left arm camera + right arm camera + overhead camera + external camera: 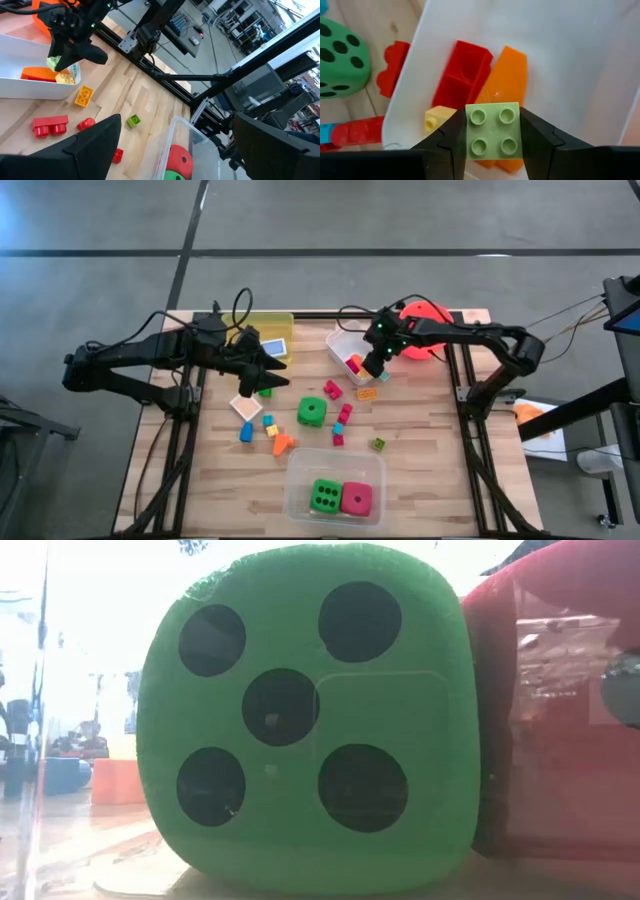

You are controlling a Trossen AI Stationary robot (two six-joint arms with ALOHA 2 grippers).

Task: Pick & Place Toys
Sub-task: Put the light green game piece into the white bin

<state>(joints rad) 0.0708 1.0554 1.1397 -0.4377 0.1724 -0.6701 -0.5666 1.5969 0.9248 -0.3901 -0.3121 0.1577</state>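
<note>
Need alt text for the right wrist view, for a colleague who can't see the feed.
The right gripper holds a light green four-stud block between its dark fingers, above a white tub. In the tub lie a red block, an orange block and a small yellow block; a green die sits on the table outside.

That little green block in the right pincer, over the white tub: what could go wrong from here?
1. The right pincer grips the light green block only by its side edges, so it might slip or twist.
2. The white tub already holds a red block, an orange block and a yellow one; a dropped block could bounce off them.
3. The pincer hangs near the tub's rim, so the block might land outside on the table.
</note>
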